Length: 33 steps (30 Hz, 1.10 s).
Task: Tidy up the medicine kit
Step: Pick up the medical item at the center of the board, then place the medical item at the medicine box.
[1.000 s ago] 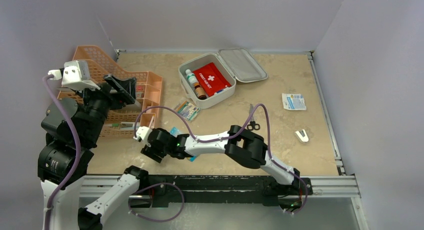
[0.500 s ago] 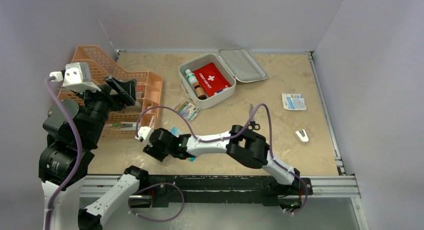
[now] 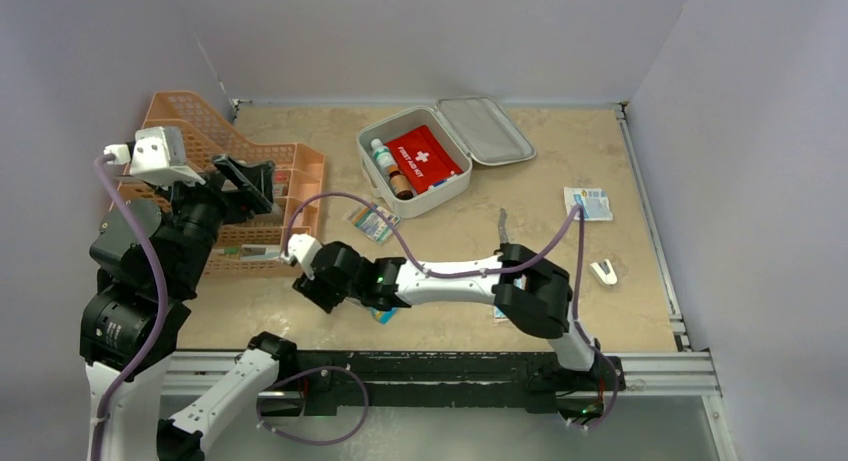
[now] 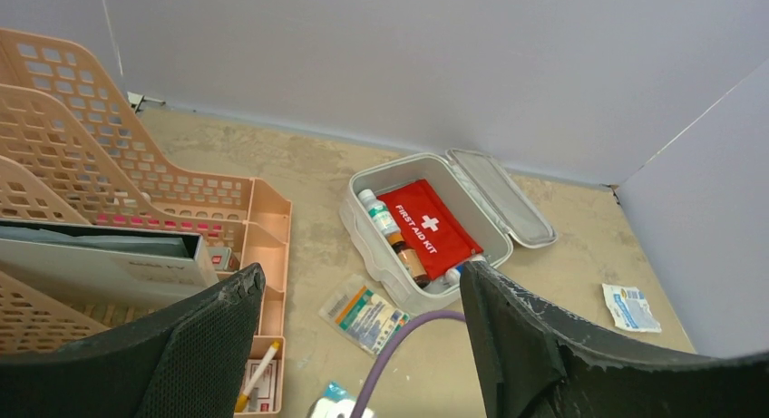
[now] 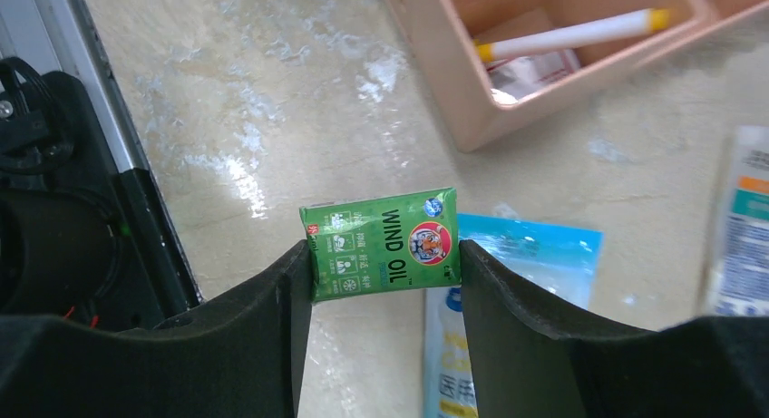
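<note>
**Operator:** Where is the medicine kit (image 3: 488, 131)?

**Technician:** At the far middle of the worktop (image 3: 560, 161), lid open, with the red pouch (image 3: 425, 157) inside.

**Operator:** Which step is in hand?

**Technician:** Pick-up. Our right fingers (image 5: 297, 277) grip the green Wind Oil box (image 5: 381, 246) near the front edge, well apart from the kit. Our left fingers (image 4: 227, 318) stand open and empty above the orange trays (image 3: 300, 171).

**Operator:** And next?

**Technician:** We judge a carry to the kit, then a release beside the pouch.
</note>
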{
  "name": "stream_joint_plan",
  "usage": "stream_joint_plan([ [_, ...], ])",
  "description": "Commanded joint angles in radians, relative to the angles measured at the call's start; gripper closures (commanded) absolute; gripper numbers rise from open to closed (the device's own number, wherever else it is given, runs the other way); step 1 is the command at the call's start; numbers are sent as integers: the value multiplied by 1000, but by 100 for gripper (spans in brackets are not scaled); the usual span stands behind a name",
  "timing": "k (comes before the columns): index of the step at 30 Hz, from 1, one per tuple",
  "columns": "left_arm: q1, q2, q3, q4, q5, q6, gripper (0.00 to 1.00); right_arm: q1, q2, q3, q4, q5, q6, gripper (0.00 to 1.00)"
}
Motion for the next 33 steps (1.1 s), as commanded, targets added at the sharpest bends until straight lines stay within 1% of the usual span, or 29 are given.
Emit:
stream_joint_plan([
  [1, 5, 11, -19, 20, 34, 24, 23, -53, -119, -32, -26, 48, 44, 46],
  [4, 5, 9, -62, 51, 65, -4, 23, -108, -178, -77, -33, 46, 74, 47],
  [8, 5, 42, -121, 97, 162, -44, 23, -206, -243, -124, -62, 50, 99, 47],
  [13, 5, 96, -182, 152, 239, -36, 23, -317, -297, -139, -119, 67, 105, 47],
  [16, 5, 121, -219, 181, 275, -25, 23, -377, -308, -130, -147, 77, 105, 47],
  [20, 4, 127, -267, 215, 422, -36, 23, -434, -309, -106, -159, 82, 87, 47],
  [23, 5, 113, -306, 245, 490, -62, 23, -462, -284, -73, -176, 96, 82, 47],
  [24, 5, 106, -315, 246, 498, -61, 23, -469, -274, -58, -182, 103, 82, 48],
  [27, 6, 80, -349, 229, 434, -50, 23, -486, -231, -8, -215, 125, 81, 47],
  [33, 5, 26, -427, 223, 404, 43, 23, -533, -150, 102, -323, 134, 54, 46],
])
